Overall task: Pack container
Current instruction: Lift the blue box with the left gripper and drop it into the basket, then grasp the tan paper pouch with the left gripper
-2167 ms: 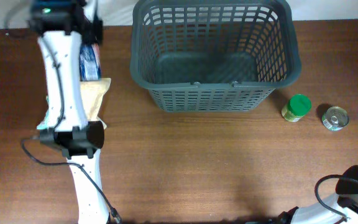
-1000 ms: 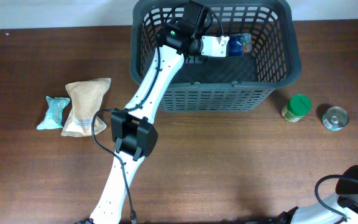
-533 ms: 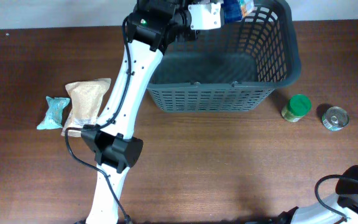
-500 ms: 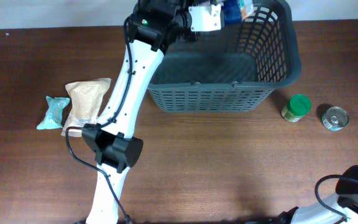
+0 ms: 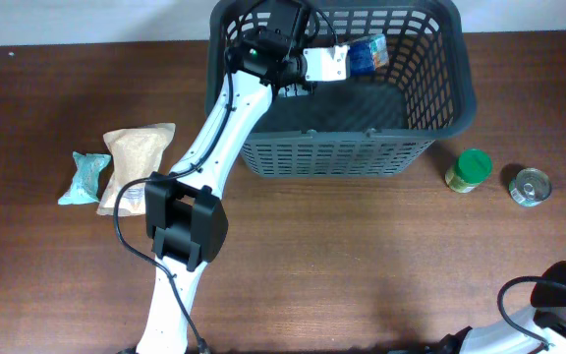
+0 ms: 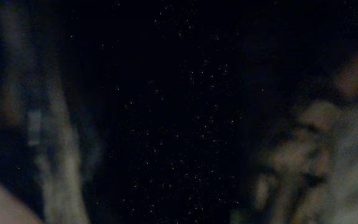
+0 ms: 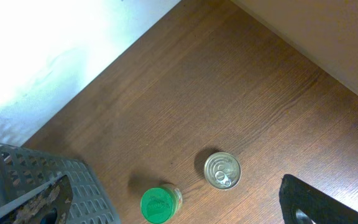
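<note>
The dark grey slotted basket (image 5: 440,108) stands at the back centre of the table. My left gripper (image 5: 347,61) reaches into it from the left and is shut on a blue snack packet (image 5: 371,53), held above the basket floor near the far wall. The left wrist view is dark and blurred and shows nothing clear. My right arm (image 5: 561,293) rests at the front right corner. My right gripper (image 7: 173,186) is open and empty, high above the table. The basket's corner also shows in the right wrist view (image 7: 79,186).
A tan pouch (image 5: 138,165) and a teal packet (image 5: 84,177) lie on the table at the left. A green-lidded jar (image 5: 471,169) (image 7: 159,204) and a small round metal can (image 5: 530,187) (image 7: 222,170) stand right of the basket.
The left arm swung from the far left to the basket carrying the blue packet. It rose to the far rim, and now it sits lower inside the basket. The right arm is still.
</note>
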`<action>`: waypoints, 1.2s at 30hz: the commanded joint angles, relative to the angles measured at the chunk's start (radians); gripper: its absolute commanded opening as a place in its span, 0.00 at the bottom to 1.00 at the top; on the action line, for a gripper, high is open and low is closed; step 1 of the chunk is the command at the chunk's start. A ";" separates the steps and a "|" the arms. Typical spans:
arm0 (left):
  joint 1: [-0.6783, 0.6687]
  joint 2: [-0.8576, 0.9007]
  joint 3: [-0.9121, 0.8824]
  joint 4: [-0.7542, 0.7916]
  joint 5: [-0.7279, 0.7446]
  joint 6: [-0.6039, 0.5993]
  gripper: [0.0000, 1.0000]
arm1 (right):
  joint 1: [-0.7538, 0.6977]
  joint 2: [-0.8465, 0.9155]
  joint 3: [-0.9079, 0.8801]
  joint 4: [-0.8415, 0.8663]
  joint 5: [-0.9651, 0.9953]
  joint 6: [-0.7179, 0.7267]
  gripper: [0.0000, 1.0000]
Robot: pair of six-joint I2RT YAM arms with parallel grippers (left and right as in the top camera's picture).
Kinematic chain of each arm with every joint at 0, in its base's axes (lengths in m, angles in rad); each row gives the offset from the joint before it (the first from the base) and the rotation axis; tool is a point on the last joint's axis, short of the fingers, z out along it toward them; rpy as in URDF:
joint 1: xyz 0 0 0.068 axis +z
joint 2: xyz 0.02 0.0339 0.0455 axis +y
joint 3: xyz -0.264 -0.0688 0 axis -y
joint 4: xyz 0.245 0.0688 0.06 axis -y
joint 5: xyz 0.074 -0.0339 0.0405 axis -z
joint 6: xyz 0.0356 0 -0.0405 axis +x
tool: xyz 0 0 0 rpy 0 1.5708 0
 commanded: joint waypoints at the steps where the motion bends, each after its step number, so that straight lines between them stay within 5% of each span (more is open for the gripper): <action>1: 0.004 0.008 -0.003 0.011 0.014 -0.036 0.68 | -0.003 0.006 0.002 0.001 0.005 0.005 0.99; 2: 0.003 0.006 -0.002 0.010 0.014 -0.054 0.99 | -0.003 0.006 0.002 0.001 0.005 0.005 0.99; 7: 0.000 -0.062 0.026 -0.007 0.006 -0.363 0.99 | -0.003 0.006 0.002 0.001 0.005 0.005 0.99; 10: 0.007 -0.130 0.088 -0.105 -0.016 -0.438 0.99 | -0.003 0.006 0.002 0.001 0.005 0.005 0.99; 16: 0.047 -0.347 0.172 -0.264 -0.358 -0.533 0.99 | -0.003 0.006 0.002 0.001 0.005 0.005 0.99; 19: 0.131 -0.424 0.172 -0.349 -0.371 -0.580 0.99 | -0.003 0.006 0.002 0.001 0.005 0.005 0.99; 24: 0.423 -0.429 0.106 -0.697 -0.292 -0.911 0.99 | -0.003 0.006 0.002 0.001 0.005 0.005 0.99; 28: 0.574 -0.381 -0.056 -0.715 -0.114 -0.911 0.99 | -0.003 0.006 0.002 0.001 0.005 0.005 0.99; 36: 0.644 -0.221 -0.418 -0.513 -0.104 -0.944 0.98 | -0.003 0.006 0.002 0.001 0.005 0.005 0.99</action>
